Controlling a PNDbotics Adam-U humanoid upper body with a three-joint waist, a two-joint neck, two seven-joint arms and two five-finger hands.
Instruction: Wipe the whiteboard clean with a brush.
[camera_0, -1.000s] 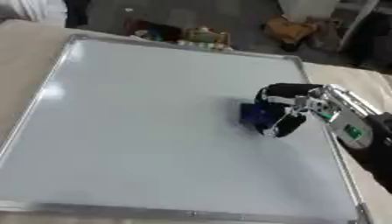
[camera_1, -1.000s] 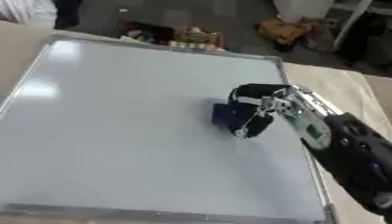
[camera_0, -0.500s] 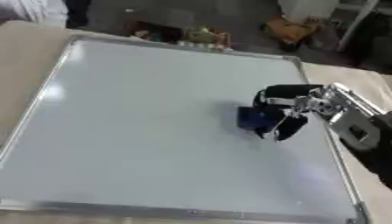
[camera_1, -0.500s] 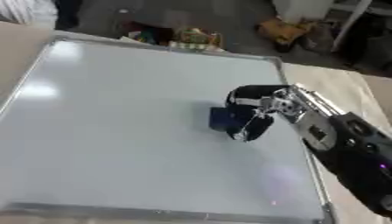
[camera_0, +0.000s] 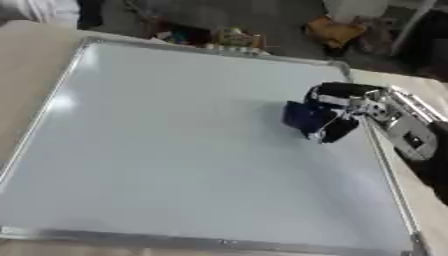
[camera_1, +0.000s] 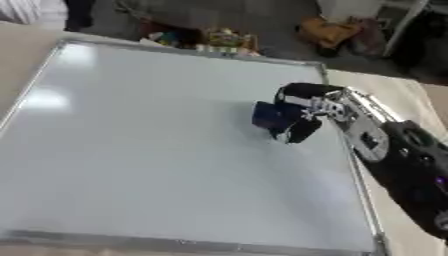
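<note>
A large whiteboard (camera_0: 166, 150) with a silver frame lies flat before me, and its surface shows no marks. My right hand (camera_0: 337, 111) comes in from the right edge and sits over the board's right side, a little above mid-height. Its fingers are curled round a dark blue brush (camera_0: 304, 116), which is pressed against the board. The brush's far side is hidden by the hand. My left hand shows in neither view.
Beyond the board's far edge (camera_0: 210, 47) lies clutter: small colourful items (camera_0: 232, 37) and an orange-brown object (camera_0: 332, 30) on the floor. A beige table (camera_0: 17, 65) borders the board on the left and right.
The whole picture has shifted slightly, so the head has moved. My right hand with the brush has slid a little up and away along the board's right side.
</note>
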